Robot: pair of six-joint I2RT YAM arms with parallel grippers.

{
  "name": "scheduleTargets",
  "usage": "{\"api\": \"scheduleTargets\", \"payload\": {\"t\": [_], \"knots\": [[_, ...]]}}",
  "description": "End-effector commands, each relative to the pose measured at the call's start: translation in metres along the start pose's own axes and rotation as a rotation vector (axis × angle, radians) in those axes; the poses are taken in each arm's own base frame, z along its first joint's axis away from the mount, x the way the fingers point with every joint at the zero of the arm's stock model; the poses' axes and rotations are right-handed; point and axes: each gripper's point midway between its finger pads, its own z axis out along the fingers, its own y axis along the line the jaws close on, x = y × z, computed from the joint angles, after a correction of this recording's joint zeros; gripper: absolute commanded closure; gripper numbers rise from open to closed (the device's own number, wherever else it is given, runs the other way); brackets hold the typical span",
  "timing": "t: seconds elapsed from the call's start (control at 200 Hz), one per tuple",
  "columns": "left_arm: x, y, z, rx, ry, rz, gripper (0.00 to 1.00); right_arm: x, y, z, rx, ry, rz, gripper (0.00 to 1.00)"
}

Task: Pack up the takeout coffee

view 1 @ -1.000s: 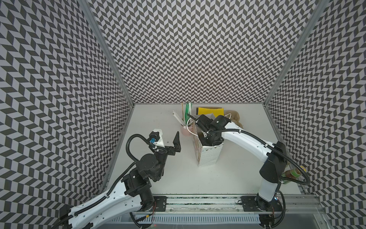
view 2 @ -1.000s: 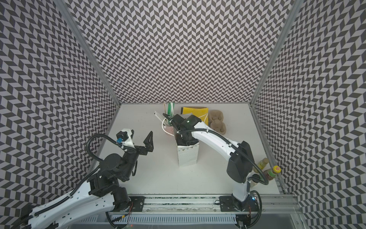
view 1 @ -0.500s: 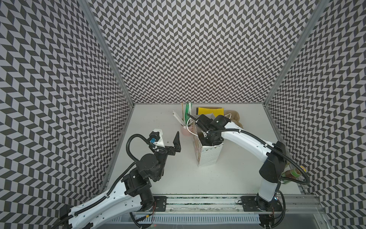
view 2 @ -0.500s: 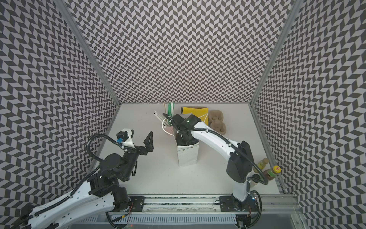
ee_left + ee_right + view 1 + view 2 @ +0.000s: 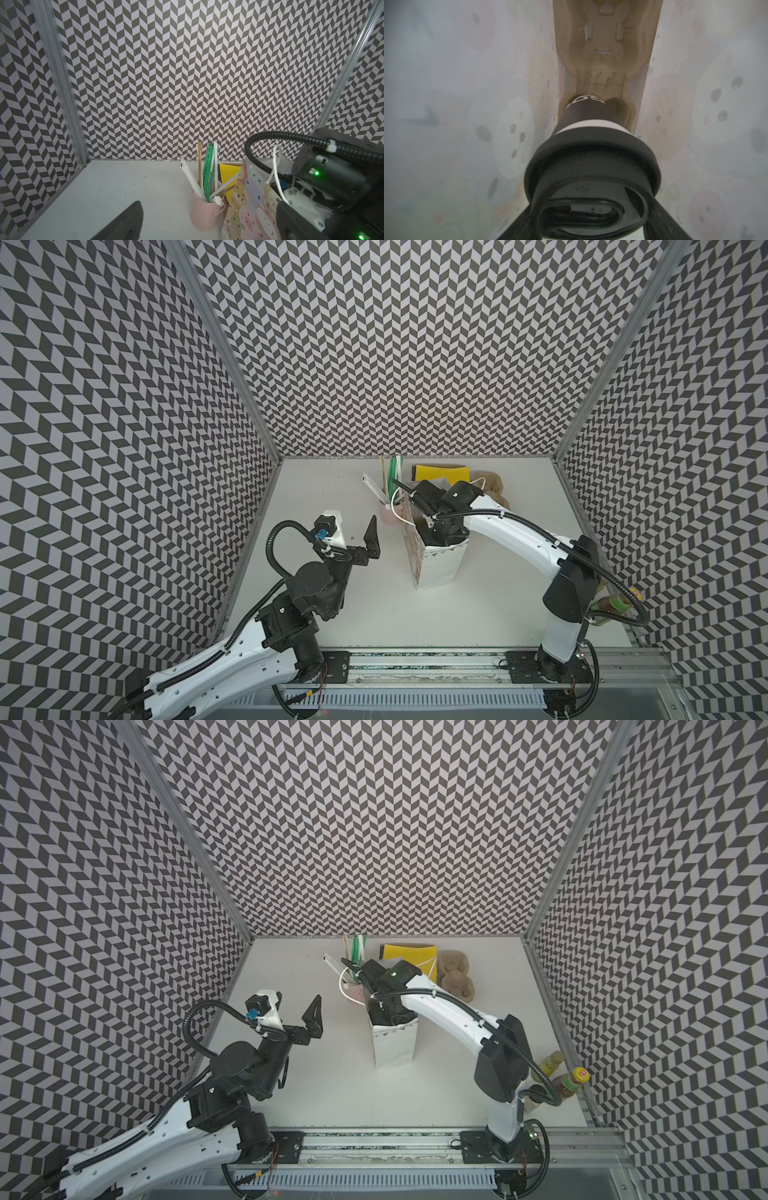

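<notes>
Chevron walls (image 5: 415, 344); coffee cup (image 5: 588, 116) inside cartoon bag (image 5: 438, 568), white lettering illegible

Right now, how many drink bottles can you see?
2. The pale-capped bottle stands by the table's right edge, just behind the right arm. The red-marked bottle is beside it, nearer the wall. The arm may hide more.

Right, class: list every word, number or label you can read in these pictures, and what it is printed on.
Nothing reads clearly enough to quote.
Black paper cup: white lettering near its base, curved away and partly hidden.
Straw wrappers: fine print, too small.
Bottle cap: red mark, too small.
Paper bag: cartoon animals, no words seen.
</notes>
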Motion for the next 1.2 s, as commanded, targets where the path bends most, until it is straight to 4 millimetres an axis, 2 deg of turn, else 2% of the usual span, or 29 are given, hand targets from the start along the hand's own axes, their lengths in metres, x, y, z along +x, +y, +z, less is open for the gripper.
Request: {"api": "scheduleTargets", "payload": {"t": [0.0,0.986,1.192], "knots": [[-0.012,0.001,-0.001,-0.001,-0.02,-0.016,0.0,0.001,-0.012,0.028,0.08,0.049,-0.005,0.26],[-0.01,0.0,0.0,-0.002,-0.015,-0.009,0.0,-0.016,-0.005,0.003,0.034,-0.03,-0.001,0.0],[-0.009,-0.001,0.001,-0.003,-0.011,-0.003,0.0,-0.016,-0.006,0.0,0.028,-0.035,0.005,0.01]]}}
